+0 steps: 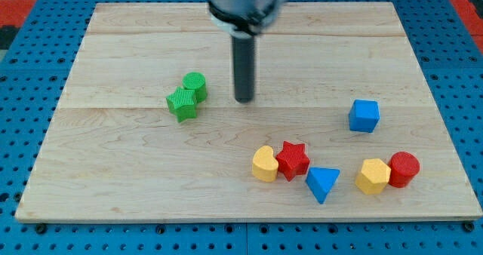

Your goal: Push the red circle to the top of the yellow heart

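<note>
The red circle (404, 168) lies near the view's bottom right, touching the yellow hexagon (372, 175) on its left. The yellow heart (264, 164) lies at the bottom centre, touching the red star (293, 160) on its right. My tip (244, 99) stands on the board's middle, well up and left of the heart and far left of the red circle. It touches no block.
A blue triangle (323, 183) sits just below and right of the red star. A blue cube (364, 115) lies at the right. A green circle (195, 85) and a green star (182, 104) touch each other left of my tip. The wooden board (113, 172) ends at blue pegboard.
</note>
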